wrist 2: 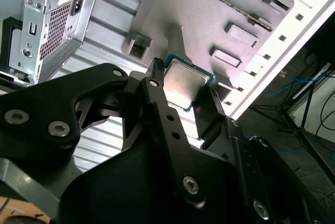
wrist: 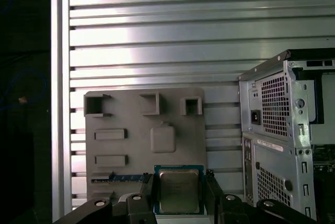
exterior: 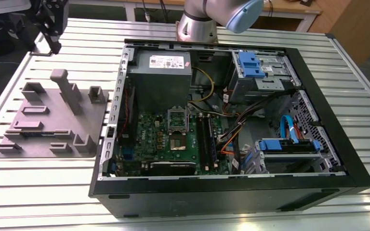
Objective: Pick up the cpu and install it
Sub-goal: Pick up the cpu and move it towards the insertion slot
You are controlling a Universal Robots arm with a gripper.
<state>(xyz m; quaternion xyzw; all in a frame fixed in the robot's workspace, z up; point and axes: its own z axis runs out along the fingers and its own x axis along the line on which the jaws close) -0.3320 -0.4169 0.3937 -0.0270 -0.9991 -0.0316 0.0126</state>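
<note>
While the jaws are closed on two opposite edges of the cpu [wrist: 179, 190], its silvery top facing both wrist views, it hangs clear above the grey holder plate [wrist: 131, 145] lying on the slatted worktop [wrist: 157, 41], just beside the open computer case [exterior: 230, 192], whose motherboard [exterior: 172, 139] lies exposed.

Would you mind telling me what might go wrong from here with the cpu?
The gripper pinches the cpu by two edges only, so it could slip or tilt. The socket sits deep in the case near cables, so the gripper might snag them.
</note>
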